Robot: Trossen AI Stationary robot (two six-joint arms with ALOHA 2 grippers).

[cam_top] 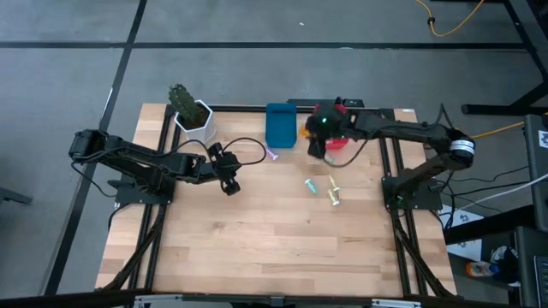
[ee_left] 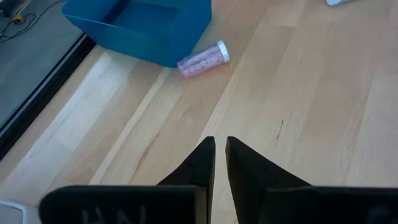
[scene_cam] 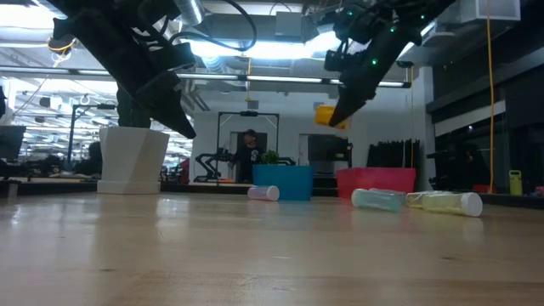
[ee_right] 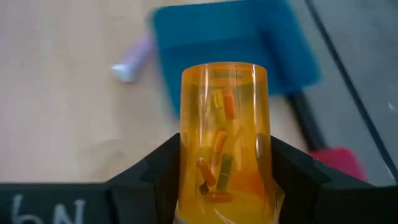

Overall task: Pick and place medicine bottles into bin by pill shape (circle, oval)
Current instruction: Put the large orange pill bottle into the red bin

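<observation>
My right gripper [ee_right: 224,165] is shut on an orange translucent medicine bottle [ee_right: 224,118] with long capsules inside. In the low view the bottle [scene_cam: 326,115] hangs high above the table near the blue bin [scene_cam: 285,181] and the red bin [scene_cam: 378,180]. A purple vial [cam_top: 271,155] lies on its side in front of the blue bin [cam_top: 280,125]. A pale teal vial [cam_top: 311,184] and a yellowish vial [cam_top: 332,195] lie on the wood mid-table. My left gripper [ee_left: 221,155] hovers shut over bare wood left of centre. My right gripper pinches the orange bottle's round sides [ee_right: 186,168] between its two fingers, on the part nearest the wrist. The bottle lies along the fingers and its far end sticks out past them. The fingers slant downward from the table's right. The bottle is lifted clear of everything.
A white pot with a plant [cam_top: 193,114] stands at the far left of the table. The two bins sit side by side at the far edge. Bare wood stretches across the near half of the table [cam_top: 274,248].
</observation>
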